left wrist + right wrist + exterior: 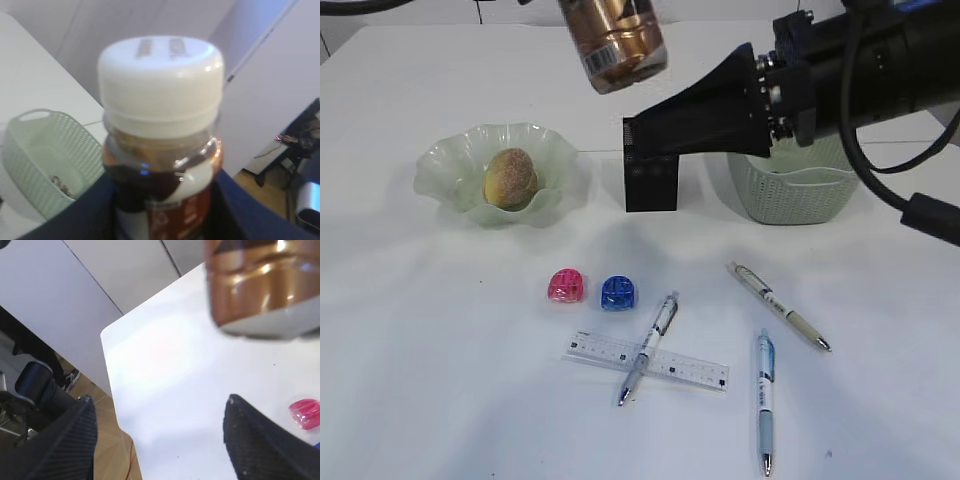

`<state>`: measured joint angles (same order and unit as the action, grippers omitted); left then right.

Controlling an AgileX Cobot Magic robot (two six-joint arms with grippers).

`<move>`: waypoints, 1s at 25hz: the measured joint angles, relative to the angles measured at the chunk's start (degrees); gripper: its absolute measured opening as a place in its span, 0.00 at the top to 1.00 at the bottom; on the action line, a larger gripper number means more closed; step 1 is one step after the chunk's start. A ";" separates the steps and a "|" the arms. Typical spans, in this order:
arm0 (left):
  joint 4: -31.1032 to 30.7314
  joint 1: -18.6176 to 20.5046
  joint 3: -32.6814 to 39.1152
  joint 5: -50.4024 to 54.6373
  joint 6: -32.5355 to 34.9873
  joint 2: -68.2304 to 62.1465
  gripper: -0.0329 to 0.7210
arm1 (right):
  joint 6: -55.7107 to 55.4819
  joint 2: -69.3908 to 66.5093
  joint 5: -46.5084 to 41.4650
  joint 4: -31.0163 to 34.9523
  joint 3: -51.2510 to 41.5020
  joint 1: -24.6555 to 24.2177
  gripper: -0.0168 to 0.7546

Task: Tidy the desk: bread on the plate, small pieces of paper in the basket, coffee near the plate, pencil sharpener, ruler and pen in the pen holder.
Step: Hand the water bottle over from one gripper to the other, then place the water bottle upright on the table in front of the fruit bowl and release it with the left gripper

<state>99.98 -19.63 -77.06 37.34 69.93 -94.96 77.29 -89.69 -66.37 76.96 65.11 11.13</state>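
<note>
The coffee step is in hand; the left gripper (pixel 165 220) pinches the coffee bottle (pixel 161 135), high above the surface (pixel 440 380); next comes lowering it upright beside the plate (pixel 440 165) holding bread (pixel 510 178); the right gripper (pixel 160 435) hangs spread, empty.

White counter (pixel 440 380) carries plate (pixel 450 170) far left, pen holder (pixel 651 185), basket (pixel 800 195), sharpeners (pixel 568 287), ruler (pixel 690 366), pens (pixel 765 395) near.

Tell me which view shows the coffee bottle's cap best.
Left wrist view: the brown plastic coffee bottle fills the frame with its white screw cap fully visible. The exterior view shows only the bottle's lower body at the top edge; the right wrist view shows a blurred base.
</note>
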 joint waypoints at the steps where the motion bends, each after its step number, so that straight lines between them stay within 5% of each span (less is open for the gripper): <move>1: 0.00 0.66 0.00 -0.44 0.14 0.00 0.55 | 0.00 0.00 -0.20 -0.19 0.00 -0.01 0.19; 17: 0.11 5.12 0.00 1.74 0.14 0.00 0.55 | -0.34 -0.62 7.43 -5.49 0.00 -0.01 0.21; 25: -5.59 5.21 -0.08 -0.61 0.14 0.00 0.55 | -0.37 -0.62 11.60 -5.83 0.00 -0.01 0.21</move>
<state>94.39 -14.42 -77.14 36.73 70.07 -94.96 76.92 -90.31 -54.77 71.13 65.11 11.12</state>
